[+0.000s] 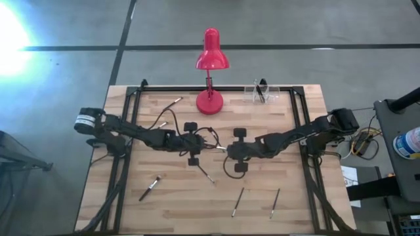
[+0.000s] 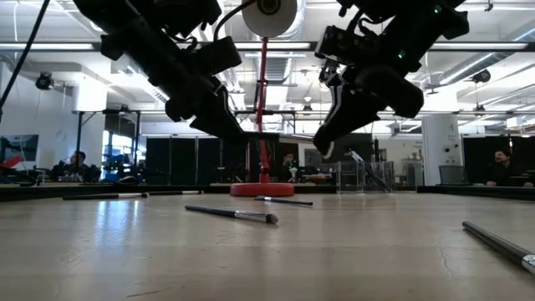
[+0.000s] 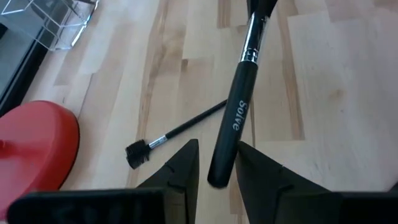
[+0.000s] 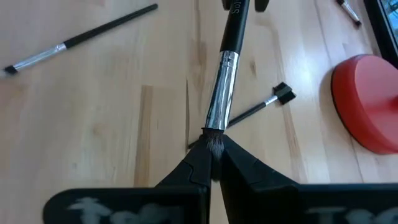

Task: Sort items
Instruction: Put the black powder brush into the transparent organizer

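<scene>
The right gripper (image 4: 214,140), just in front of the lamp (image 1: 210,72), is clamped on the brush (image 4: 222,81) at its very bristle tip. The left gripper (image 3: 217,149) faces it from the other side. Its fingers (image 3: 186,163) stand apart on either side of the handle end and pinch nothing.

The risk, as I judge it, is that hold. Soft bristles give a poor purchase, and the long handle hangs out beyond the pinch. Any swing could lever the brush loose or twist it round, and it would drop on the table (image 1: 170,216). The bristles may also be crushed or splayed.

The brush has a thick black handle with pale lettering, then a silvery ferrule, then dark bristles. It hangs in the air between the 2 grippers, level or nearly so.

Under it, beside the lamp's base, lies a thin spoolie (image 3: 171,134) with a dark head. Further in front of the lamp, 4 loose brushes (image 1: 149,188) lie scattered. To the lamp's right stands a clear holder (image 1: 261,93) with dark brushes in it.
</scene>
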Robot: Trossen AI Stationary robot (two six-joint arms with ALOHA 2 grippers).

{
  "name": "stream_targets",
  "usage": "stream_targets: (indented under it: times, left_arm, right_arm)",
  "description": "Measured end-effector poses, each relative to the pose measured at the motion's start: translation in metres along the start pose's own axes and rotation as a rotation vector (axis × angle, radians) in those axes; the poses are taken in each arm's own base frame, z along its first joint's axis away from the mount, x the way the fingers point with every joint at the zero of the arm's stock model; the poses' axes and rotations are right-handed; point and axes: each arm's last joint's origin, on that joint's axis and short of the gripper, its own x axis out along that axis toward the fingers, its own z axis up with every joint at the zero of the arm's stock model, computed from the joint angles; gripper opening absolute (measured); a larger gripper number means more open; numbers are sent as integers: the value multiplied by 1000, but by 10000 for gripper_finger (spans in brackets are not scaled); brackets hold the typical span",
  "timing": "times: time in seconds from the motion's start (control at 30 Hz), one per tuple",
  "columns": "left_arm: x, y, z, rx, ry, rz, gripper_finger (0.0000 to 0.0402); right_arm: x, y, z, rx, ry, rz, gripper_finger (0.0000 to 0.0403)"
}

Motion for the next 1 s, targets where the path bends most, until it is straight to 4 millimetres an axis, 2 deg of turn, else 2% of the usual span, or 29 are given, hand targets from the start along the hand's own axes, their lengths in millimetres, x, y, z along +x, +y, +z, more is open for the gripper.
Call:
stream_targets:
  times: [0.17,0.37,0.5,0.6,0.7,0.87,1.0]
  left_arm:
    - [0,0,0,3,0,-6,88]
    - [0,-4,-2,-12,14,-85,26]
    - [0,-4,-2,-42,11,-102,26]
    - [1,-2,-1,-65,1,-85,26]
    - [3,1,-4,-97,-43,-66,26]
    - [8,7,-24,-179,-149,-47,26]
    - [7,14,-39,-237,-300,-81,26]
  right_arm:
    - [-1,0,4,-16,-1,15,12]
    - [-2,-1,6,-15,-6,37,12]
    - [-2,-1,6,-19,-6,32,21]
    - [-4,-3,8,-23,7,-32,43]
    - [-15,-6,12,-11,24,-106,70]
    - [-44,-10,15,-12,-12,-169,108]
    - [-67,-18,4,34,-78,-169,118]
